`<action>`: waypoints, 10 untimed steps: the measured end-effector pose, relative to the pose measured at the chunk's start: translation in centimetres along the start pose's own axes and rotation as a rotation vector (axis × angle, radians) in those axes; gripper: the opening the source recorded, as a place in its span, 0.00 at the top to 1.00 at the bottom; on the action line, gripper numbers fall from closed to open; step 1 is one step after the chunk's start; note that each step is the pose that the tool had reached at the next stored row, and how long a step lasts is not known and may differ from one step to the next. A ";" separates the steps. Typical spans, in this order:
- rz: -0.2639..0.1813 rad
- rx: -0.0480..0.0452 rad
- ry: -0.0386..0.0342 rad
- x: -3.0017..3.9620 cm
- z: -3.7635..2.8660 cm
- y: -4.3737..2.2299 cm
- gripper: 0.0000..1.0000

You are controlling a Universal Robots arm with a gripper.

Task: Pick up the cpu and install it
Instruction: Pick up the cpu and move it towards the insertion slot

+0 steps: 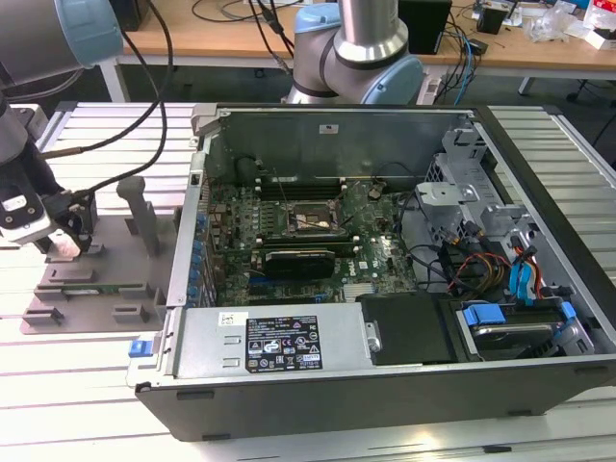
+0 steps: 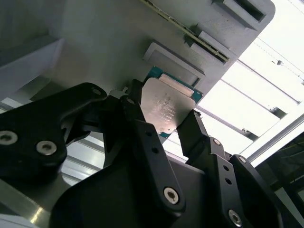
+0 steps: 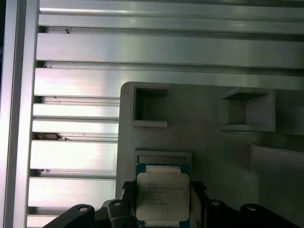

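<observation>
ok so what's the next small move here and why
Probably a short straight lift. In both wrist views the tool has its fingers against two opposite edges of the cpu, which sits low over the grey holder, on the exterior view's left of the computer case. Clearing the holder first seems safest.

The open computer case [image 1: 385, 404] lay on the slatted table [image 1: 77, 404], its green motherboard [image 1: 380, 255] bare, a long black card [image 1: 300, 262] across it. At the exterior view's left I saw a grey parts tray [image 1: 120, 260]; a wooden desk [image 1: 221, 34] stood behind.
</observation>
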State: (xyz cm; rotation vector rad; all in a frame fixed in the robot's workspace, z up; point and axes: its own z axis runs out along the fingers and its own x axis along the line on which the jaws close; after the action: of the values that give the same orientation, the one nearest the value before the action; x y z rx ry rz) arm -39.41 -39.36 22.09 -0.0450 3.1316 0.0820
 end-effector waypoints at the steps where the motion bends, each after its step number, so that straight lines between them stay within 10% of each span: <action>1: 0.000 0.0003 0.0006 0.01 -0.11 0.00 0.45; 10: 0.000 0.0001 0.0001 -0.03 -3.11 0.17 0.45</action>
State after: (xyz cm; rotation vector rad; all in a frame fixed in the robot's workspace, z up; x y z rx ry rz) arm -39.41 -39.35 25.20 -0.0451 3.1316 0.0819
